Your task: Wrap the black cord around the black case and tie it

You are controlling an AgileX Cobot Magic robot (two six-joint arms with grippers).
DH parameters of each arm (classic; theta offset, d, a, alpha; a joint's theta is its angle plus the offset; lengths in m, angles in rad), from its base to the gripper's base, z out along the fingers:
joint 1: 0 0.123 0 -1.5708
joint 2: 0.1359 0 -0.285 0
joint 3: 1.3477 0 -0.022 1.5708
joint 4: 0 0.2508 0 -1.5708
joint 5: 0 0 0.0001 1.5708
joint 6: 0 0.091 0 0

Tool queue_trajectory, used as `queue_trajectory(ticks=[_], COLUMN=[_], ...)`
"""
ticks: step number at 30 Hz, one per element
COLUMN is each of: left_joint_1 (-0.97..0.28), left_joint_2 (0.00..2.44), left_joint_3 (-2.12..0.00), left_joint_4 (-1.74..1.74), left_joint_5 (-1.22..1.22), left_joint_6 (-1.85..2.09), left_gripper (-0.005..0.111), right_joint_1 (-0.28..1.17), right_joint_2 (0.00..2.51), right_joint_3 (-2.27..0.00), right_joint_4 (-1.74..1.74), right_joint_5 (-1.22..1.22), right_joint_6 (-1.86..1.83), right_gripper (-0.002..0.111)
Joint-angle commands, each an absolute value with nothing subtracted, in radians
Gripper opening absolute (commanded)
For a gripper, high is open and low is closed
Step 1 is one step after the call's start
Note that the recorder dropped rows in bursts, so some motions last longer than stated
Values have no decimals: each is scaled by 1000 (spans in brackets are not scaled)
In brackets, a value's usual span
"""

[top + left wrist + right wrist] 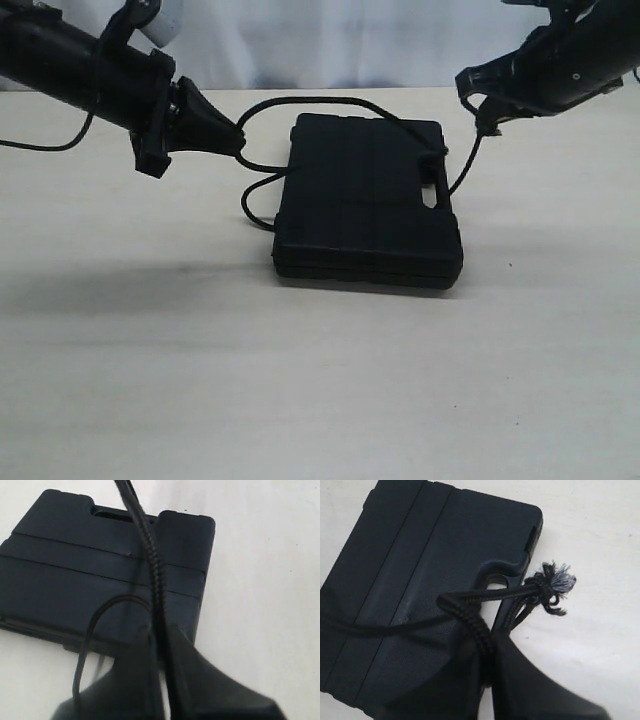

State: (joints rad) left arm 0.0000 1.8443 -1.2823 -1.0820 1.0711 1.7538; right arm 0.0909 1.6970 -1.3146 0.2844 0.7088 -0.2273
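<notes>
The black case (365, 200) lies flat in the middle of the table, its handle slot on the right side. The black cord (330, 101) arcs from my left gripper (238, 140) over the case's far edge to the handle, then up to my right gripper (486, 118). Slack loops lie on the table left of the case. Both grippers hover above the table, each shut on the cord. In the left wrist view the cord (152, 565) runs from between the fingers over the case (75, 575). The right wrist view shows the cord (470, 612) pinched, with a frayed knot (552, 582) beside the case (410, 570).
The tabletop (300, 380) is a pale wood surface with a white backdrop behind it. A thin black robot cable (45, 147) trails off at the far left.
</notes>
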Motion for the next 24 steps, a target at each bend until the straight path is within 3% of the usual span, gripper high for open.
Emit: queue_trajectory(ticks=[1, 13, 24], left_joint_1=[1, 0, 0], left_joint_2=[1816, 1786, 1786], left_joint_3=[-1280, -1280, -1280], left_joint_4=[-1122, -1170, -1168], left_joint_5=[1113, 1148, 1162], left_joint_6=[1787, 1808, 1808], left_gripper=[0, 0, 0], right_joint_1=[30, -13, -13], right_joint_2=[1698, 1745, 1769], right_joint_3=[-1313, -1313, -1313], right_joint_4=[325, 481, 548], right_joint_5=[753, 926, 868], right_joint_6=[-234, -426, -421], right_gripper=[4, 4, 4])
